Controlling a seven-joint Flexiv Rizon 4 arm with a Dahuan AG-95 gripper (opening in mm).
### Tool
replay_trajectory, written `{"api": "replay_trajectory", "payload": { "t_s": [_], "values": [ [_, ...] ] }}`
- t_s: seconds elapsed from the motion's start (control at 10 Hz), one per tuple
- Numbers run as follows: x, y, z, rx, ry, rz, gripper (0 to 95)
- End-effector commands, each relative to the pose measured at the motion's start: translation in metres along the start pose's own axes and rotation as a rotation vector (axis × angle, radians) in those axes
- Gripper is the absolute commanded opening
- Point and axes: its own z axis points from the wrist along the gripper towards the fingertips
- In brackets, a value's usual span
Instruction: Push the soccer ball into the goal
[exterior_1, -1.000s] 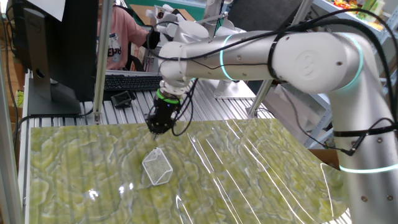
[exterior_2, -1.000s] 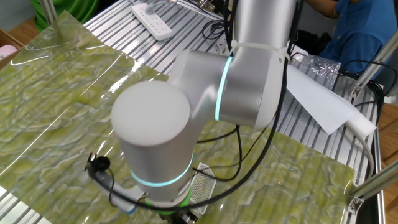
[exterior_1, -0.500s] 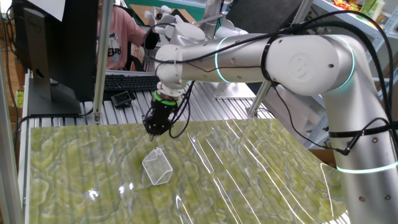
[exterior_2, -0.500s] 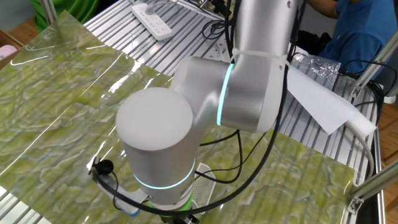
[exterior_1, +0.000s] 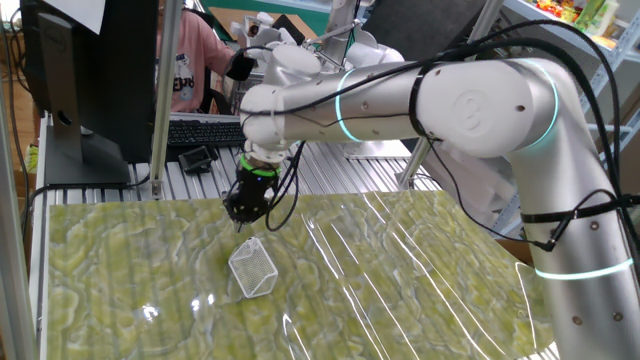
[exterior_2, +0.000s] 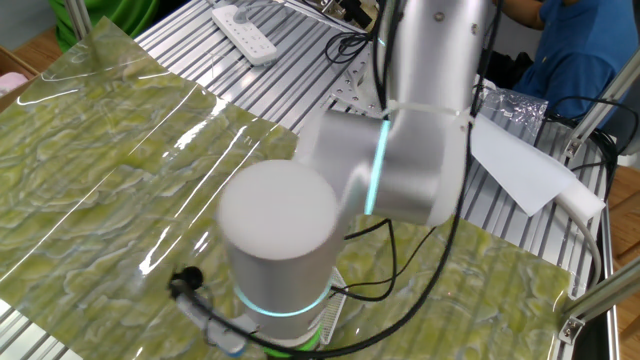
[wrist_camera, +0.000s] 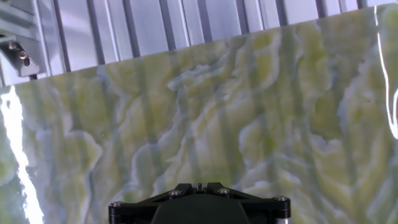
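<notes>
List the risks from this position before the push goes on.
1. The soccer ball shows in no view, so the tool may miss it.
2. The shut tool hangs just behind the goal; going lower or forward could knock the light mesh frame.
3. The arm hides most of the goal from the other fixed view.

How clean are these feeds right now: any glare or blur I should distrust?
One fixed view: sharp, but white glare streaks cross the green mat right of the goal. The other fixed view: the arm's wrist end is reasonably sharp and fills the frame. Hand view: sharp, with glare along both side edges.
</notes>
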Motion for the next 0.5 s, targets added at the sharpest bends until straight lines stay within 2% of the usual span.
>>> {"api": "replay_trajectory", "payload": {
  "t_s": [0.1,0.2,0.5],
  "values": [
    [0.0007,-0.0008,-0.0008,0.022,0.007,-0.001,0.0],
    [0.0013,-0.0011,-0.0008,0.034,0.009,-0.005,0.0],
    [0.0051,-0.0057,0.0030,0.032,0.012,-0.005,0.0]
  ]
}}
